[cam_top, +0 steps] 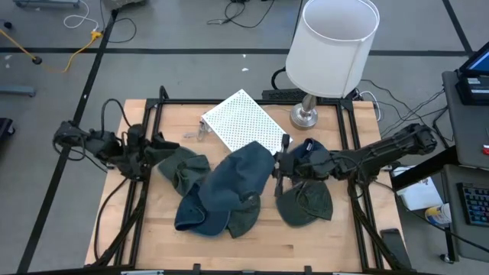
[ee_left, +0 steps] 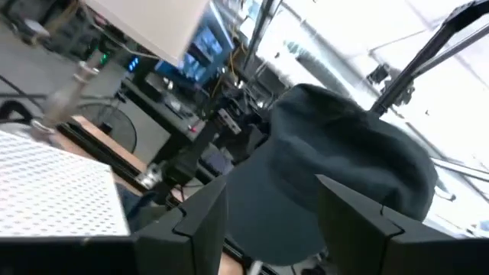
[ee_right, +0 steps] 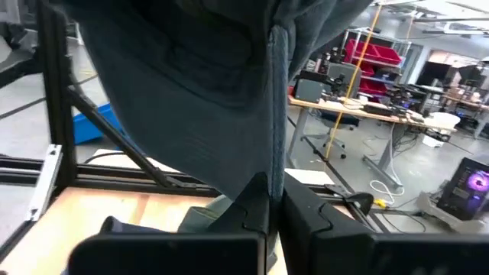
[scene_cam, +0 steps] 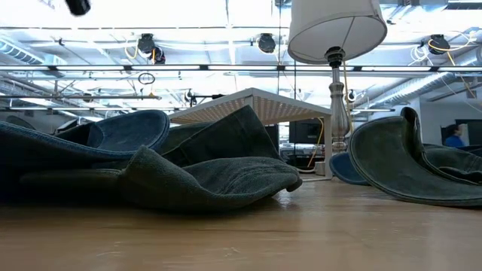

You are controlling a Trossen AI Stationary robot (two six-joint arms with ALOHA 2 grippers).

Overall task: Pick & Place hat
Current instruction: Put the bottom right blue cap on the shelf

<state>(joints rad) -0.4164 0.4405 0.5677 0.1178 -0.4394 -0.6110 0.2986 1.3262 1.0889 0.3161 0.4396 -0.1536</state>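
While the right hand (cam_top: 280, 169) sits pinched shut on a fold of the blue hat (cam_top: 229, 187) near the middle of the counter (cam_top: 306, 244), its wrist view shows that cloth rising as a thin pleat from between the closed fingers and hanging over the camera like a curtain. Over at the counter's left edge, the left hand (cam_top: 150, 150) has its fingers (ee_left: 200, 221) parted, with the blue hat bulging just ahead of them and nothing clamped between.

From the right hand, the blue hat hangs in the air, well above an olive hat (cam_top: 243, 218) on the counter. A third green hat (cam_top: 304, 202) lies under the right arm toward the right edge. Behind them a white perforated board (cam_top: 243, 121) stands propped near the back edge, and a lamp (cam_top: 332, 47) rises at the back right.

These hats look soft, light and floppy: they sag, fold and drape rather than hold shape, so a lifted one will likely dangle and may drag its neighbour where they overlap. A pinch on the brim or a gathered fold of the crown seems the surest hold; flat cloth offers little to bite.
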